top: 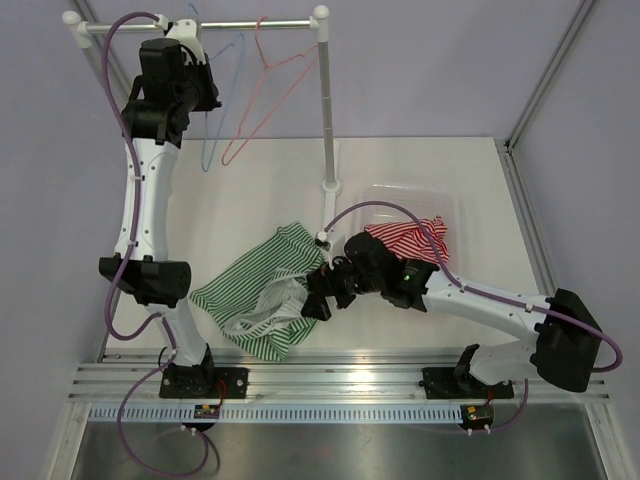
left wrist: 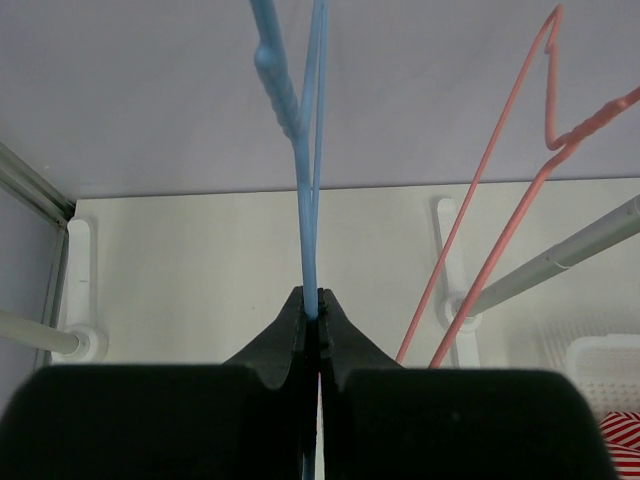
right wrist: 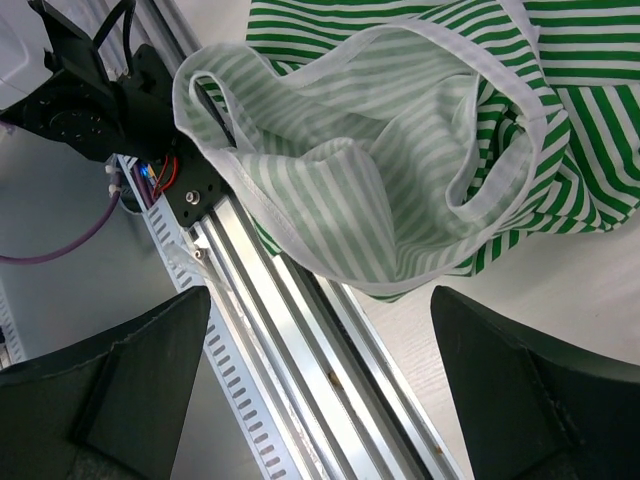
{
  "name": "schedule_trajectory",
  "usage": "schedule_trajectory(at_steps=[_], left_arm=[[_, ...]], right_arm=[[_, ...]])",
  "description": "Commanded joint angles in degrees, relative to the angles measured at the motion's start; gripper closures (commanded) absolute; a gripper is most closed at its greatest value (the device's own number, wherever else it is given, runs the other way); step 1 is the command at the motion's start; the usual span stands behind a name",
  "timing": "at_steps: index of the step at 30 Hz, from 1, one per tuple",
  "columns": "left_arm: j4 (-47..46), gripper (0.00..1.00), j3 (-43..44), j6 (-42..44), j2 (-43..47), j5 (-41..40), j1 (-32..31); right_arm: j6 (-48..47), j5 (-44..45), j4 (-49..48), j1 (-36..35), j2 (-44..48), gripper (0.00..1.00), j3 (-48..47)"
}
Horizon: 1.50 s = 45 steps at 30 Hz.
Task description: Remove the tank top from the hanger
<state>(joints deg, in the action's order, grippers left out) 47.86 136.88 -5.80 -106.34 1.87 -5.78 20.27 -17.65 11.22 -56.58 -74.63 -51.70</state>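
Observation:
The green-and-white striped tank top (top: 262, 292) lies crumpled on the table, off any hanger; in the right wrist view (right wrist: 400, 150) it fills the upper part. A bare blue hanger (top: 222, 95) hangs from the white rail (top: 200, 26). My left gripper (top: 205, 95) is shut on the blue hanger's wire (left wrist: 310, 200), high by the rail. My right gripper (top: 318, 300) is open and empty, just above the tank top's right edge near the table's front rail (right wrist: 300, 330).
A bare pink hanger (top: 265, 90) hangs to the right of the blue one; it also shows in the left wrist view (left wrist: 500, 200). The rack's white post (top: 327, 110) stands mid-table. A clear bin (top: 440, 205) at the right holds a red-and-white striped garment (top: 410, 238).

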Motion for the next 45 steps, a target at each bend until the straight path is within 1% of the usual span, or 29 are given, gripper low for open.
schedule_trajectory(at_steps=[1, 5, 8, 15, 19, 20, 24, 26, 27, 28, 29, 30, 31, 32, 33, 34, 35, 37, 39, 43, 44, 45], left_arm=[[-3.1, 0.96, 1.1, 1.1, -0.4, 2.5, 0.5], [-1.1, 0.94, 0.8, 1.8, -1.4, 3.8, 1.8], [-0.1, 0.9, 1.0, 1.8, -1.5, 4.7, 2.9], [0.9, 0.72, 1.4, 1.7, -1.0, 6.5, 4.3], [2.3, 0.28, 1.6, 0.9, 0.4, 4.8, 4.3], [2.5, 0.01, 1.0, 0.5, 1.1, 3.9, 4.3], [4.0, 0.01, -2.6, -1.0, 6.8, 0.1, 4.3], [4.8, 0.01, -4.9, -2.6, 11.5, -1.6, 4.3], [6.0, 0.01, -7.7, -3.6, 13.1, -5.1, 4.3], [6.5, 0.01, -9.6, -5.8, 17.5, -6.3, 4.3], [6.5, 0.01, -12.3, -6.7, 19.8, -7.0, 4.3], [5.6, 0.01, -18.0, -7.5, 22.8, -7.1, 4.3], [4.7, 0.01, -21.8, -9.0, 25.5, -6.8, 4.3], [3.6, 0.01, -25.1, -9.7, 31.3, -5.8, 4.3], [1.3, 0.01, -28.4, -10.2, 34.1, -5.6, 4.3], [0.2, 0.01, -34.9, -10.8, 36.7, -5.5, 4.2], [-0.6, 0.01, -37.4, -11.1, 41.7, -5.6, 4.2], [-2.2, 0.01, -43.8, -10.5, 45.8, -6.9, 4.2], [-2.0, 0.01, -46.5, -9.8, 49.9, -8.5, 4.2], [-1.1, 0.01, -51.4, -8.1, 54.9, -9.3, 4.2], [-2.2, 0.01, -54.3, -8.2, 56.6, -9.4, 4.2], [-3.5, 0.01, -56.5, -8.9, 58.1, -9.4, 4.0]], right_arm=[[1.3, -1.7, -4.6, -0.3, -2.5, 0.0, -0.4], [1.3, -0.5, -3.2, -0.3, -6.0, 0.0, -2.6], [0.7, -0.9, -2.1, -0.3, -8.9, 0.01, -4.6], [0.6, 0.3, -1.3, -0.4, -13.7, 0.0, -8.3], [0.0, 2.0, 0.7, -0.6, -15.7, 0.0, -11.0], [-0.1, 2.8, 1.2, -0.6, -16.0, 0.0, -12.4], [-2.7, 7.1, 3.5, -2.0, -18.6, 0.01, -16.1], [-4.4, 9.6, 4.7, -3.5, -19.8, 0.01, -17.6], [-6.5, 10.7, 5.0, -4.4, -21.5, 0.0, -18.9], [-7.3, 13.2, 5.3, -5.9, -22.7, 0.0, -19.7], [-8.2, 14.1, 5.8, -6.6, -23.9, 0.0, -21.4], [-9.4, 15.4, 6.3, -7.1, -26.8, 0.01, -22.1], [-9.8, 16.5, 6.6, -8.0, -28.2, 0.01, -22.8], [-10.0, 17.3, 6.5, -8.4, -29.5, 0.01, -24.0], [-10.7, 17.3, 6.3, -8.8, -32.0, 0.0, -24.3], [-11.0, 20.6, 5.3, -9.2, -33.2, 0.0, -24.5], [-11.4, 21.8, 5.0, -10.1, -34.3, 0.0, -24.9], [-12.0, 25.5, 5.0, -10.7, -37.6, 0.01, -25.6], [-12.3, 27.3, 5.6, -11.2, -40.8, 0.01, -26.4], [-10.4, 32.0, 5.3, -11.8, -45.0, 0.0, -25.9], [-10.2, 32.4, 5.2, -11.7, -46.3, 0.02, -25.3], [-9.8, 32.6, 5.0, -11.7, -46.9, 0.05, -24.9]])
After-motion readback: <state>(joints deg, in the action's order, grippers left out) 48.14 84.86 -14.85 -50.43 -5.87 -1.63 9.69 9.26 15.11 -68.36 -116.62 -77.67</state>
